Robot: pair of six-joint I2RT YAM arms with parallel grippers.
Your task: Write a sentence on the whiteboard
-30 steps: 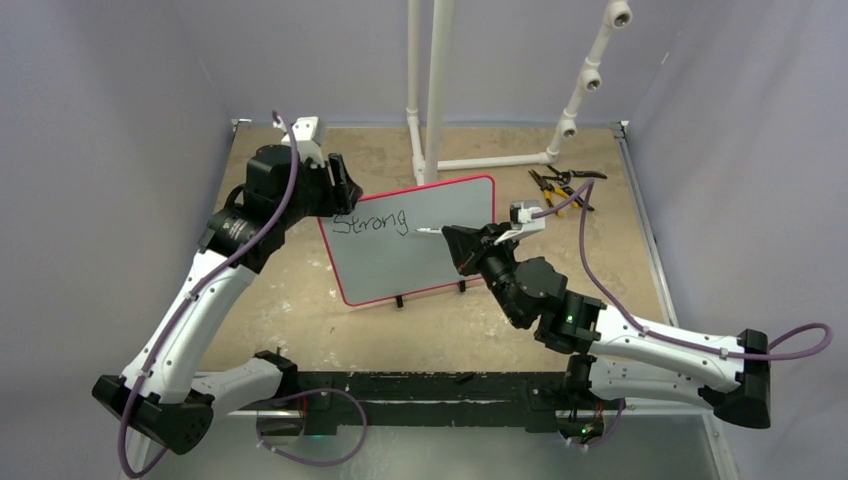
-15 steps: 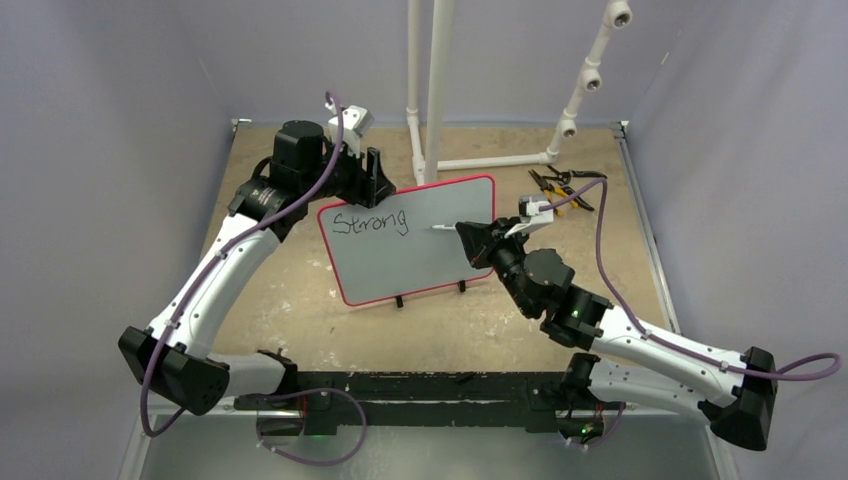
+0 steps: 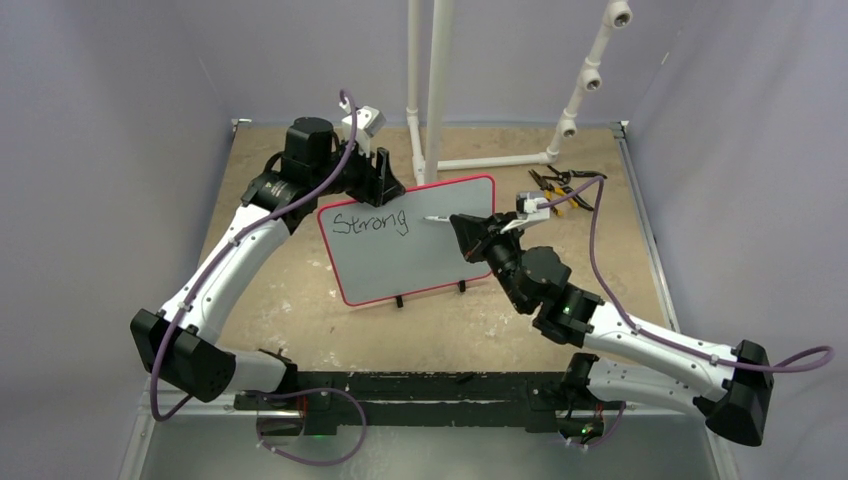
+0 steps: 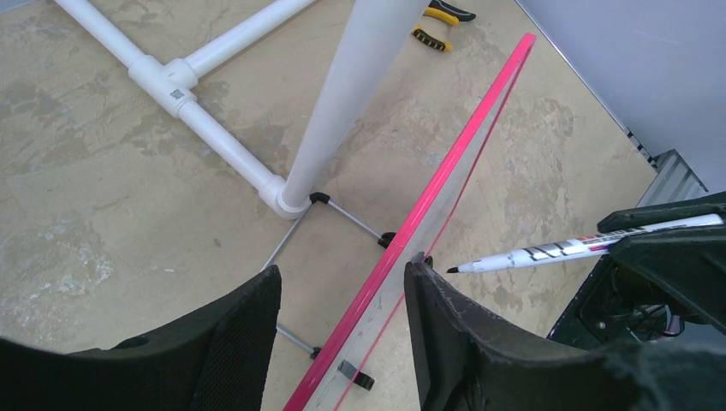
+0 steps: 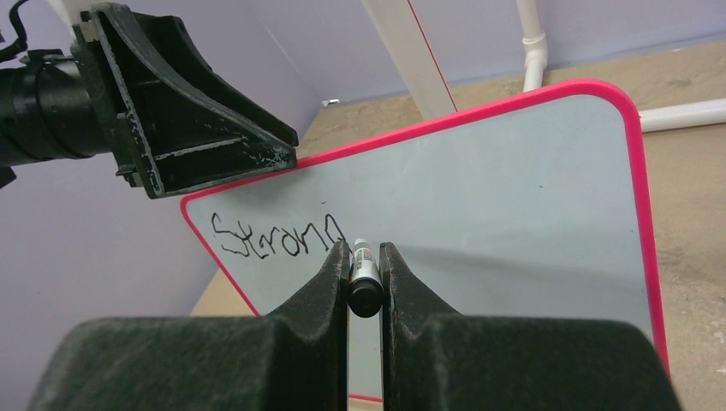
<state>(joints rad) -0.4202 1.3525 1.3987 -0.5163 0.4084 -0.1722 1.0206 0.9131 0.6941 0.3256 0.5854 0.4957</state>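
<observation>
The whiteboard (image 3: 420,262) stands upright on its small feet mid-table, pale with a red border (image 4: 467,158). Of the sentence, only the black word "Strong" (image 3: 370,222) shows, at the top left (image 5: 276,241). My right gripper (image 3: 465,232) is shut on a white marker (image 5: 363,276). The marker (image 3: 434,219) points its tip at the board just right of that word; whether it touches is unclear. My left gripper (image 3: 385,178) is open and straddles the board's top left edge (image 4: 342,272), one finger behind and one in front.
A white pipe frame (image 3: 430,90) rises right behind the board, its upright (image 4: 347,94) close to my left fingers. Yellow-handled pliers (image 3: 560,185) lie at the back right. The table ends at walls on the left, right and back.
My left arm moved to the right along the board's top left edge. The right gripper with the marker drew back right, then came back a little higher.
</observation>
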